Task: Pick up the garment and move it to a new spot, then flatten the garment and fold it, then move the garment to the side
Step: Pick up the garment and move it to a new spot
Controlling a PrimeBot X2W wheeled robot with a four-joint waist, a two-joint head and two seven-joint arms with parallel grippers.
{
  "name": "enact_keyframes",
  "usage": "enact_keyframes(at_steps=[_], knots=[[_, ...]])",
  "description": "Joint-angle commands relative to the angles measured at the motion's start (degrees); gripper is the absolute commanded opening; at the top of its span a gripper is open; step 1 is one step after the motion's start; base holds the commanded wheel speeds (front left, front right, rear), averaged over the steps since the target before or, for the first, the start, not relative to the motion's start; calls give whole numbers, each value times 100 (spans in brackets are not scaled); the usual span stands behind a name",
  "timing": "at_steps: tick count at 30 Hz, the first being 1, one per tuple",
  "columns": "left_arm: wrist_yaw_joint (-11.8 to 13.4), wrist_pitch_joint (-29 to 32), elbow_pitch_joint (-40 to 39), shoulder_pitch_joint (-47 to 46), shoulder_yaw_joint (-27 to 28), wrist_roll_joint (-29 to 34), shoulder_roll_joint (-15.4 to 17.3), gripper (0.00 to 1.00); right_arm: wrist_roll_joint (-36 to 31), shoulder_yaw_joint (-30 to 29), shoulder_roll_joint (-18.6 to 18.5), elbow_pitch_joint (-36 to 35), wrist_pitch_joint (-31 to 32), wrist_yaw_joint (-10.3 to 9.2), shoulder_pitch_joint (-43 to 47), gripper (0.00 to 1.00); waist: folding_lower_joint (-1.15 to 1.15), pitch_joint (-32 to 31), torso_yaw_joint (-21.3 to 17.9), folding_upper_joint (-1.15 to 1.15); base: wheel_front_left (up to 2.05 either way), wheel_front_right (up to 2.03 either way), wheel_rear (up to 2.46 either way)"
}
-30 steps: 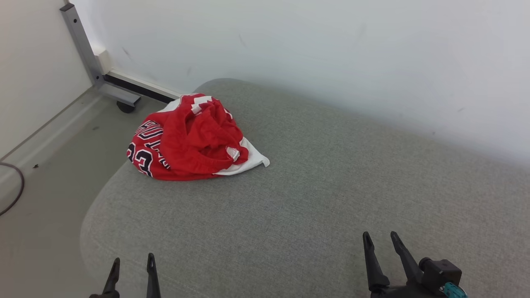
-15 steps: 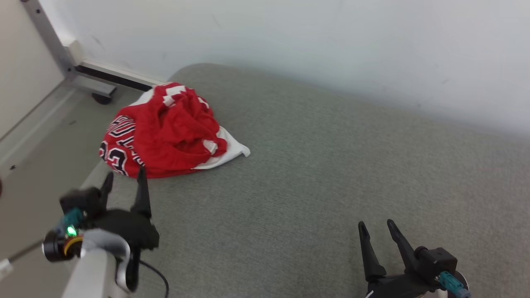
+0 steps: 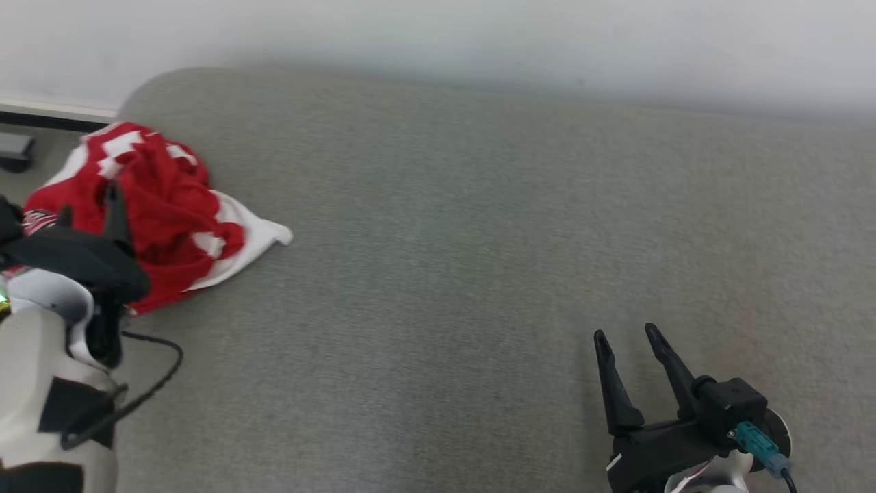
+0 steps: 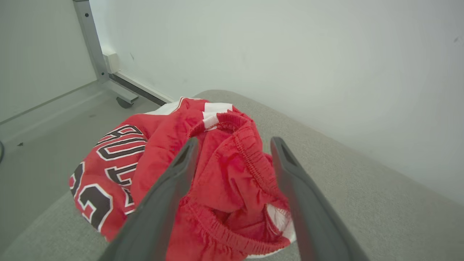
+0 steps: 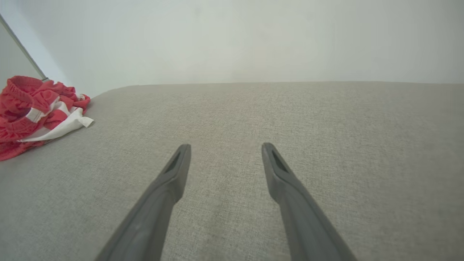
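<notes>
Grey cushion under crumpled red garment; left tool gaping near it

The right gripper is finished in matte black, with two long, tapered jaws slotted near the tips; a teal plug is fitted beside its base. The left gripper is likewise black, mounted on a white forearm shell marked with black patches, and a thin black cable is looped beside it.

Red garment on grey cushion
</notes>
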Motion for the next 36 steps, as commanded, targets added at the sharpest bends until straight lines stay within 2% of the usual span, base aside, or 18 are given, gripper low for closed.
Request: enact_keyframes(at_steps=[1, 4, 10, 14, 17, 21, 27, 36], knots=[[62, 84, 97, -159, 61, -71, 85, 100, -64, -10, 9, -82, 24, -12, 28, 100, -1, 595, -703, -1, 0, 0, 0], [127, 427, 366, -343, 131, -167, 222, 100, -43, -33, 9, -222, 67, -12, 66, 100, -1, 710, -911, -1, 0, 0, 0], [702, 1038, 841, -503, 153, -57, 620, 100, 49, 20, 10, -397, 93, -12, 145, 100, -1, 910, -1217, -1, 0, 0, 0], [935, 1270, 1004, -549, 134, -38, 711, 100, 71, -33, 10, -453, 81, -12, 139, 100, -1, 998, -1267, -1, 0, 0, 0], [911, 1438, 1029, -575, 37, 4, 693, 0, 100, -74, 10, -453, 64, -12, 97, 100, -1, 1006, -1223, -1, 0, 0, 0], [767, 1575, 928, -595, -1, -79, 650, 0, 187, -19, 12, -346, 16, -12, 19, 100, -1, 896, -1109, -1, 0, 0, 0], [716, 1637, 587, -638, -88, -6, 836, 0, 343, 94, 9, -123, -108, -12, -45, 100, -1, 608, -979, -1, 0, 0, 0], [745, 1984, -593, -584, -283, 117, 1114, 0, 691, 217, 9, 452, -430, -12, -95, 100, -1, -104, -775, -1, 0, 0, 0]])
